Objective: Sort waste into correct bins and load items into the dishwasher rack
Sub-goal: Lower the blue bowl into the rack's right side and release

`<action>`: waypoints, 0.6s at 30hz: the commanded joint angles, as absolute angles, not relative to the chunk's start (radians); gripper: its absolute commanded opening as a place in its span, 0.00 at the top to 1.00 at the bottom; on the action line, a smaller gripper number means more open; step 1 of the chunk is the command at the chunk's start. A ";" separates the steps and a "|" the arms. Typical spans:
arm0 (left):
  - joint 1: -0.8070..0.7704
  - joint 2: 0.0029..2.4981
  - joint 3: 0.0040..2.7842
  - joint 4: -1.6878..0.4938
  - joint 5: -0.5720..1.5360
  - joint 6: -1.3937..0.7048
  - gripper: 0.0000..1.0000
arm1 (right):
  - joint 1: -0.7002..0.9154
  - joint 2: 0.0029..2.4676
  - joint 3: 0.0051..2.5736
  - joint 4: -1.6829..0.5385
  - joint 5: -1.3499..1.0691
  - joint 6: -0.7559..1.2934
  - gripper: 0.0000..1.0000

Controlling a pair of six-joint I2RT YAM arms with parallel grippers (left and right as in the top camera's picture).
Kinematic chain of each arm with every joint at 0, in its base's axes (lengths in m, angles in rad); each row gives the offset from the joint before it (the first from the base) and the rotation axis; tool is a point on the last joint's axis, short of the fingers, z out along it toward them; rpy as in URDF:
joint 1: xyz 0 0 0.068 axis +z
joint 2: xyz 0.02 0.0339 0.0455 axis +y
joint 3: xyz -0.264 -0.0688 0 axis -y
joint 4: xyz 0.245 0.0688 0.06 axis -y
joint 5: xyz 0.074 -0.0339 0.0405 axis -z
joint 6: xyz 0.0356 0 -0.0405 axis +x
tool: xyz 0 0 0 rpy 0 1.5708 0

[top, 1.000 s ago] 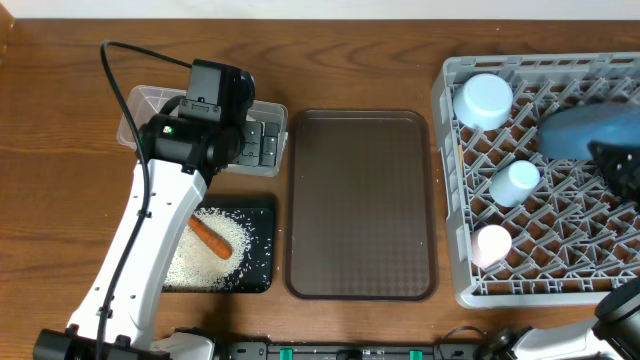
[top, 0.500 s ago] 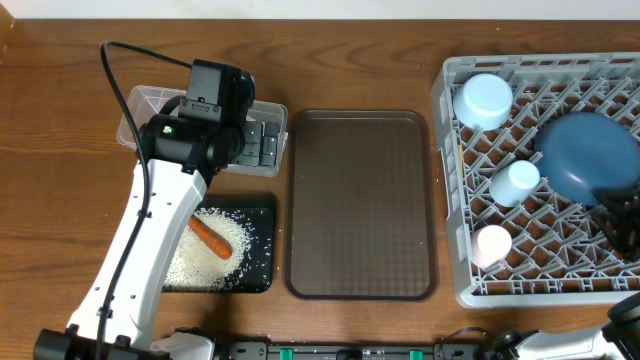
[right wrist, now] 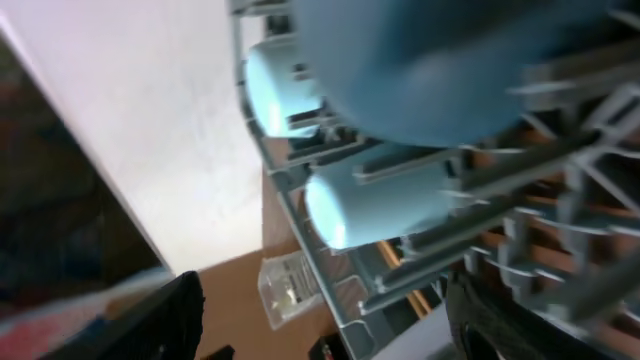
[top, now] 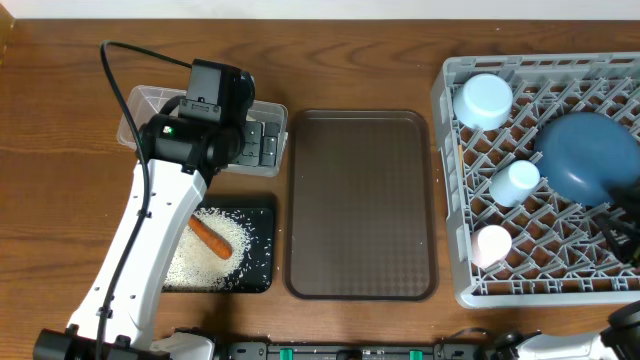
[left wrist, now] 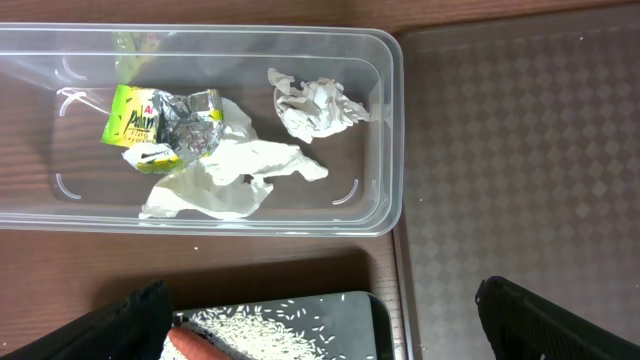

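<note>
The grey dishwasher rack [top: 452,290] at the right holds a dark blue bowl [top: 590,155], a white bowl [top: 483,100], a light blue cup [top: 515,182] and a pink cup [top: 491,245]. My right gripper [top: 625,233] is at the rack's right edge just in front of the blue bowl, open and empty [right wrist: 340,330]. My left gripper [left wrist: 325,335] hovers wide open over the near rim of the clear tub [left wrist: 392,130], which holds a yellow-green wrapper [left wrist: 140,125], foil [left wrist: 195,120] and white tissue [left wrist: 315,105]. The black tray [top: 262,215] holds rice [top: 195,250] and a carrot piece [top: 211,237].
A brown serving tray [top: 360,205] lies between the bins and the rack. The left arm [top: 130,270] stretches from the front edge over the black tray's left side. Bare wooden table surrounds everything.
The right gripper has opened and let go of the blue bowl, which now rests in the rack. It has drawn back toward the front right. The left arm has not moved.
</note>
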State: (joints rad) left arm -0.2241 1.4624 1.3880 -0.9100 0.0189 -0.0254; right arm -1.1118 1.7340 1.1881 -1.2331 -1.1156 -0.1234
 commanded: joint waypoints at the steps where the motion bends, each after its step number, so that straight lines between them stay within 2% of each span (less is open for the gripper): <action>1: -0.220 1.464 1.391 -0.911 0.007 -0.019 0.00 | -1.033 1.664 1.189 -1.232 -1.209 -0.231 0.01; 5: -0.220 1.464 1.391 -0.911 0.007 -0.019 0.00 | -0.900 1.582 1.219 -1.219 -1.114 -0.233 0.01; 11: -0.220 1.464 1.391 -0.911 0.007 -0.019 0.00 | -0.664 1.434 1.343 -1.194 -0.800 -0.094 0.01; 18: -0.220 1.464 1.391 -0.911 0.007 -0.019 0.00 | -0.323 1.261 1.431 -1.117 -0.252 0.060 0.01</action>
State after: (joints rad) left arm -0.2241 1.4624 1.3880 -0.9100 0.0189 -0.0254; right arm -0.4129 1.3071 1.4105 -1.1271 -0.5518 -0.0219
